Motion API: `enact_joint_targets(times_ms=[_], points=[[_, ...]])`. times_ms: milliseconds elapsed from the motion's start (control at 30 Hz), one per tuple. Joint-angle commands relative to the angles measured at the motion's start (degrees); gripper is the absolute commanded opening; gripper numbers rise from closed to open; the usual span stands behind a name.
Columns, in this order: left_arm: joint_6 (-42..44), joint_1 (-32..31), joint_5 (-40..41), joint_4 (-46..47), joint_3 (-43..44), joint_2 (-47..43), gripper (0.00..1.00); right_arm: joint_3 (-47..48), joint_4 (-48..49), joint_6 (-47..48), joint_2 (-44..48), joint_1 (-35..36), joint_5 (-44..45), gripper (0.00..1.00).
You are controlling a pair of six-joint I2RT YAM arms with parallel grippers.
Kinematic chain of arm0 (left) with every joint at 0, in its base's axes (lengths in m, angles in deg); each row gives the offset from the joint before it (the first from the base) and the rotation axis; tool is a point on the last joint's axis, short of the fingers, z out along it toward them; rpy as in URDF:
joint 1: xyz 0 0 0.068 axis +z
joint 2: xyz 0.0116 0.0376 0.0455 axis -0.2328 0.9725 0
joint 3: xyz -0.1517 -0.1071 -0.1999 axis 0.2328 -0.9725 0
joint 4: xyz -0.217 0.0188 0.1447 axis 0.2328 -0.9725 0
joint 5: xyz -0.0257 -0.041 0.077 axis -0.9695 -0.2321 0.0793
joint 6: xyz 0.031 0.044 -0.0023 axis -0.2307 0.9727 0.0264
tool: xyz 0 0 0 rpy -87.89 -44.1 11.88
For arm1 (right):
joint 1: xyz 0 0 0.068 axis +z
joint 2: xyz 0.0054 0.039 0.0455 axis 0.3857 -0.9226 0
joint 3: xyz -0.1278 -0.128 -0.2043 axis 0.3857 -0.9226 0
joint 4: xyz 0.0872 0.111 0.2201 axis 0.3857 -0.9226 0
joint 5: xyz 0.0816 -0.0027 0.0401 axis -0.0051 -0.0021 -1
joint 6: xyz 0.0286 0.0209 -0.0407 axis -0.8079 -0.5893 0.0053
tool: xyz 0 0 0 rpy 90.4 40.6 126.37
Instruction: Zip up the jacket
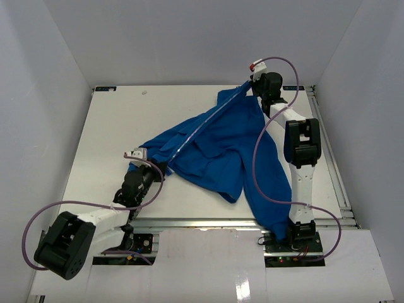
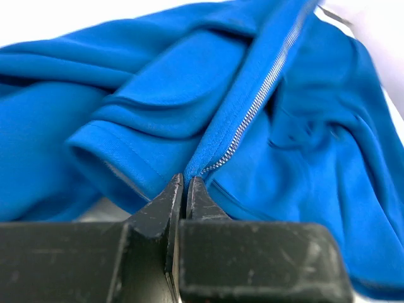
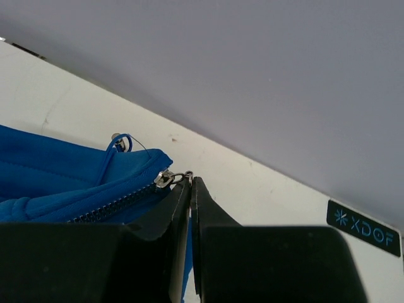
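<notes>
Royal-blue jacket (image 1: 221, 148) rumpled, zipper (image 2: 255, 107) meshed, taut; left gripper (image 2: 185, 180) pinching jacket fabric, right gripper (image 3: 189, 182) pinching zipper pull (image 3: 169, 178)

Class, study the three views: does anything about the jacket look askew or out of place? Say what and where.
Yes. The jacket lies bunched and diagonal across the table, and one sleeve trails past the table's near edge beside the right arm's base, instead of lying flat.
</notes>
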Motion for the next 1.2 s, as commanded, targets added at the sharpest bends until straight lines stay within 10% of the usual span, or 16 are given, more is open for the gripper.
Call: enact_joint_targets(times_ms=[0,267,500,833,1167], points=[[1.31,-2.03,-12.47,14.62,-0.68,6.74,0.00,6.07,4.67,4.40,-1.72,-0.25,-1.85,0.08],[4.75,-9.30,-9.90,17.13,2.37,13.69,0.02,11.52,4.02,5.33,-4.53,1.12,-2.20,0.14],[6.94,-10.04,-5.37,7.25,6.37,5.03,0.53,1.92,2.35,-0.98,5.86,1.36,4.64,0.59],[7.08,-4.71,1.95,-21.34,20.32,-10.73,0.63,-25.95,-7.18,-26.22,31.44,0.22,11.27,0.66],[-2.59,10.10,-3.24,-29.05,19.20,-8.23,0.65,-57.66,-15.57,-45.15,51.94,0.22,4.26,0.64]])
